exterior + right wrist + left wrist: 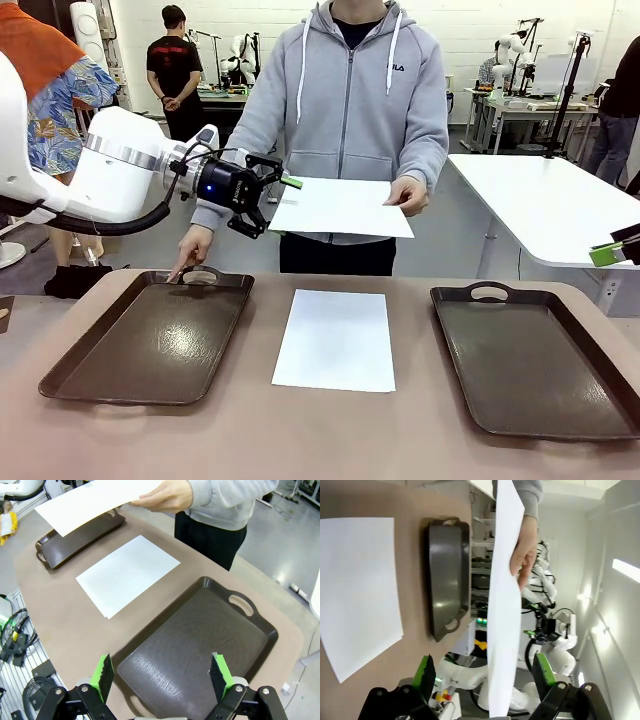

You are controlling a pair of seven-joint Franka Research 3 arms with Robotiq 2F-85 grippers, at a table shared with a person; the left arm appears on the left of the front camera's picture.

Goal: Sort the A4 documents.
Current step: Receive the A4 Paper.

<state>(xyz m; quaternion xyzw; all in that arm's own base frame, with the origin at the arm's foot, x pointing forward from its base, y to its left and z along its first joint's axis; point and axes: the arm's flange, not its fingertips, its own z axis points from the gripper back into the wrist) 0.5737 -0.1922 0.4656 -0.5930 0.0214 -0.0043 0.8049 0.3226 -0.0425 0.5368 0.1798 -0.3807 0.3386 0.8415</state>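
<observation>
One A4 document [337,340] lies flat on the counter [330,440], between the left tray [150,340] and the right tray [535,360], touching neither. A second sheet [340,207] is held roughly level above the counter's far edge, with the person's hand [410,193] gripping one side of it. The left pincer [262,195] is at that sheet's opposite edge, its jaws wide open with the paper's edge passing between them (from the wrist, the sheet shows edge-on in the gap, and neither side presses on it). The person's other hand [193,250] points a finger down at the left tray's far handle. The right pincer [162,672] hangs above the right tray, fully open and holding nothing.
</observation>
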